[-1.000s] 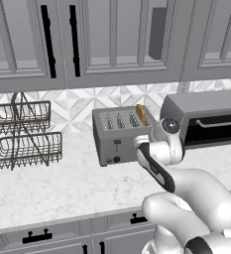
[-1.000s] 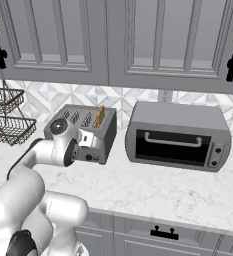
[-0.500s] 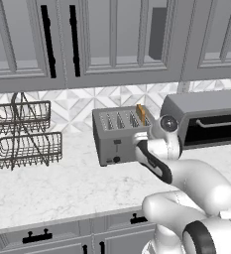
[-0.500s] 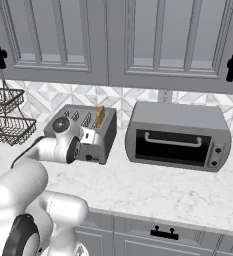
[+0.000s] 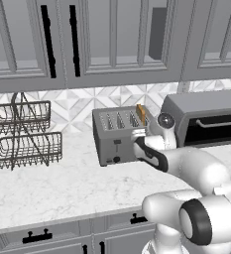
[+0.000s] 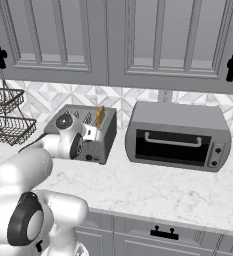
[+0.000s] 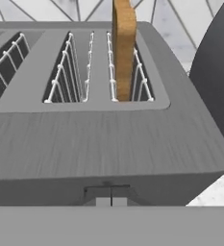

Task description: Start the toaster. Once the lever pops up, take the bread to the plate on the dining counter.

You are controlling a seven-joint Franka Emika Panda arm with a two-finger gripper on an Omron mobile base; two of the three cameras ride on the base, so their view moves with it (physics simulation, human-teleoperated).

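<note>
The grey four-slot toaster point(image 5: 118, 141) point(image 6: 99, 136) point(image 7: 108, 144) stands on the marble worktop against the tiled wall. An orange-brown slice of bread point(image 5: 141, 114) point(image 6: 100, 115) point(image 7: 123, 48) stands upright in its rightmost slot, sticking well above the top. My gripper point(image 5: 136, 134) point(image 6: 91, 133) point(image 7: 112, 200) is shut and empty, its tips together against the toaster's front face at the right-hand lever. The plate and the dining counter are out of view.
A grey toaster oven point(image 5: 206, 121) point(image 6: 178, 136) sits close to the toaster's right. A two-tier wire basket rack point(image 5: 25, 134) point(image 6: 5, 117) stands to the left. Grey wall cabinets hang above, and drawers run below the worktop's front edge.
My hand has edged slightly closer to the toaster's front while the arm behind it shifted. The toaster and the bread have stayed put.
</note>
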